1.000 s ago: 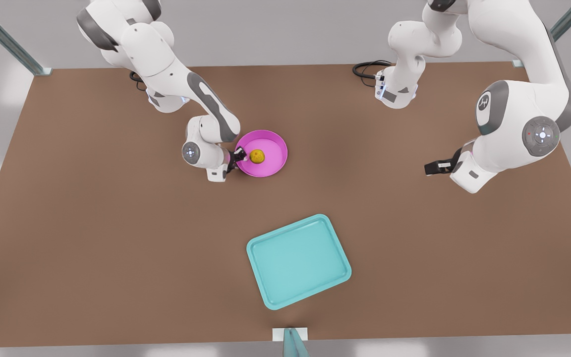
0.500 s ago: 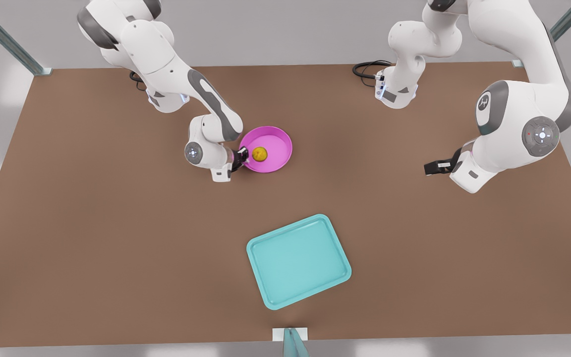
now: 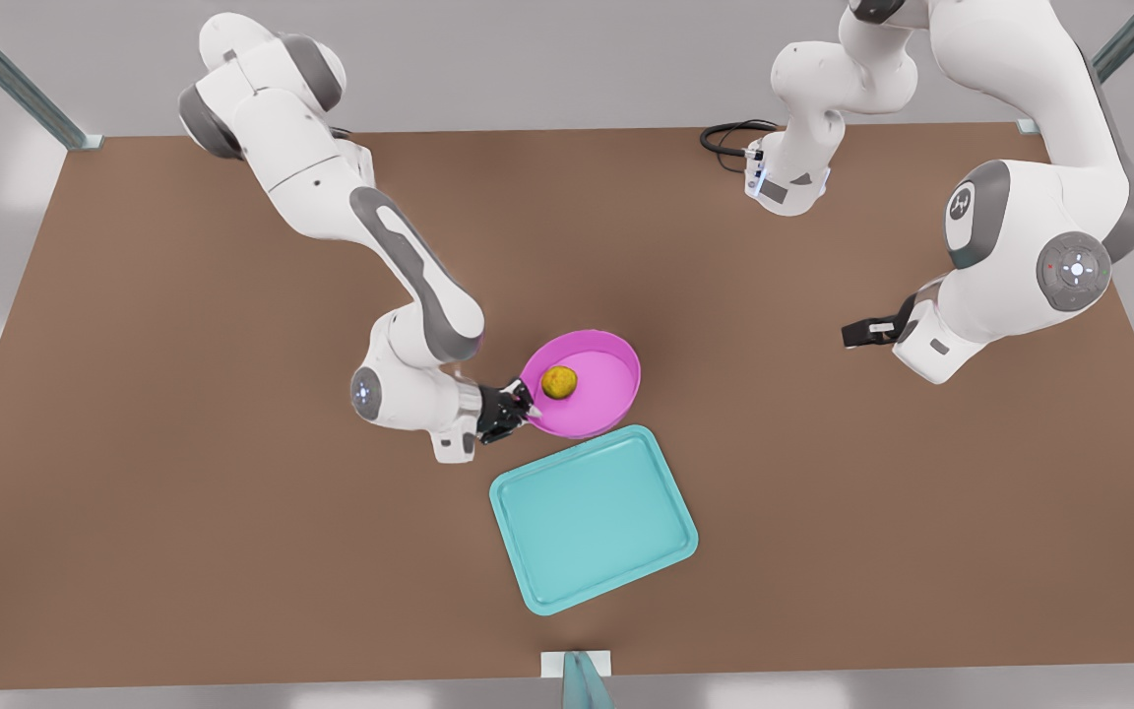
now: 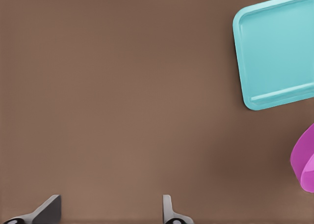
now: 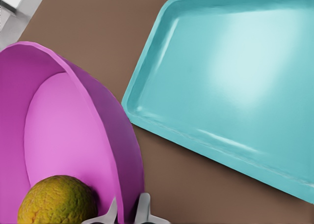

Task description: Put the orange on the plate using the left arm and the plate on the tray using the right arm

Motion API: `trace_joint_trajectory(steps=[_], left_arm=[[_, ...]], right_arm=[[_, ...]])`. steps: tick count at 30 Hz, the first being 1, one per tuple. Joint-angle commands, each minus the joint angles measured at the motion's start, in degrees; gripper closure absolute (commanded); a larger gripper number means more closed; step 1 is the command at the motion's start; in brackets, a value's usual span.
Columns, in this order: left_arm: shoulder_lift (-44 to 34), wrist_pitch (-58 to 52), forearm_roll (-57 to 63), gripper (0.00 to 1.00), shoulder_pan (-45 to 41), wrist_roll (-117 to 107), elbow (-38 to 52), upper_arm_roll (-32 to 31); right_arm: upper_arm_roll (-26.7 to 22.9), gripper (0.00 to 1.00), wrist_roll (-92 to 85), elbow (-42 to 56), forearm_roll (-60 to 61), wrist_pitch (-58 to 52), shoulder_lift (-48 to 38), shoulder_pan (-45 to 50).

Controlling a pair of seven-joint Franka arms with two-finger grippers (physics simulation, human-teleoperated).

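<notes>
Currently plate-to-tray step: right gripper clamped on plate rim, orange inside, plate lifted just beyond tray's far edge. Left gripper waits spread, empty. Next: carry over tray, lower level.

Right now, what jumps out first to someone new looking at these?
The pink plate with the orange in it, held off the table by the right gripper, fingers pinched on its rim, right beside the teal tray. At the front view's right, the left gripper waits over bare table, fingers apart.
</notes>
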Motion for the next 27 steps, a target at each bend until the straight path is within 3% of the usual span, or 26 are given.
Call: trace_joint_trajectory(steps=[1, 8, 13, 18, 23, 24, 25, 27], left_arm=[[-0.04, -0.03, 0.02, 0.0, 0.0, 0.13, 0.03, 0.01], [-0.31, -0.21, 0.02, 0.0, 0.0, 0.22, 0.03, 0.01], [-0.13, -0.21, 0.02, 0.0, 0.0, 0.3, 0.03, 0.01], [-0.13, -0.21, 0.02, 0.0, 0.0, 0.3, 0.03, -0.17], [-0.13, -0.21, 0.02, 0.0, 0.0, 0.3, 0.03, -0.17], [-0.13, -0.21, 0.02, 0.0, 0.0, 0.22, 0.03, -0.17], [-0.22, -0.21, 0.02, 0.0, -0.09, 0.13, 0.03, -0.17], [-0.22, -0.29, 0.02, 0.0, -0.09, 0.13, 0.03, -0.17]], right_arm=[[-0.87, 0.79, 15.41, 6.91, -0.92, -5.94, 3.7, 0.02], [-2.72, 0.79, 43.8, 23.53, -0.22, -6.29, 15.3, -0.07], [-2.8, 0.79, 57.69, 26.87, 4.88, -5.68, 18.2, -1.48], [-2.36, 0.79, 57.52, 37.15, 7.16, -5.32, 26.55, -1.56], [-2.28, 0.79, 56.99, 38.21, 8.66, -5.5, 27.79, -1.92], [-2.28, 0.49, 57.16, 38.21, 8.57, -5.59, 27.79, -1.92], [-2.28, 0.0, 57.08, 38.12, 8.66, -6.11, 27.7, -1.92], [-2.28, 0.0, 57.34, 38.12, 9.01, -6.38, 27.52, -2.27]])
